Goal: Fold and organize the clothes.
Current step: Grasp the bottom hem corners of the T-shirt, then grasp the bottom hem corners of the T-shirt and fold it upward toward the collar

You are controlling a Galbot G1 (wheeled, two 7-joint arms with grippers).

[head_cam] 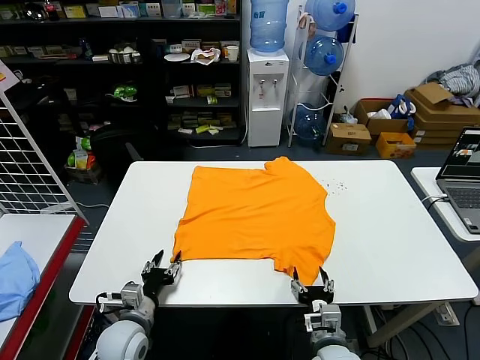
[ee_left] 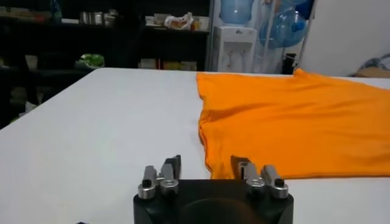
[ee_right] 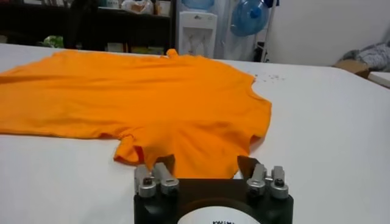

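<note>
**Orange T-Shirt Lies Spread on White Table, Both Grippers Poised at Its Near Hem**

A light blue cloth (head_cam: 15,279) rests on a red-edged side table (head_cam: 45,225) at far left. On the white table (head_cam: 405,247), the left gripper (head_cam: 162,268) sits at the near edge, its fingers spread apart and holding nothing, just at the near left corner of the orange t-shirt (head_cam: 259,217). The shirt lies mostly flat across the middle of the tabletop, plain side up, its near hem slightly rumpled. The right gripper (head_cam: 313,285) sits at the shirt's near right corner, fingers likewise apart and empty, straddling the hem edge in the right wrist view. A laptop (head_cam: 463,180) stands open on a neighbouring table at far right.
</note>
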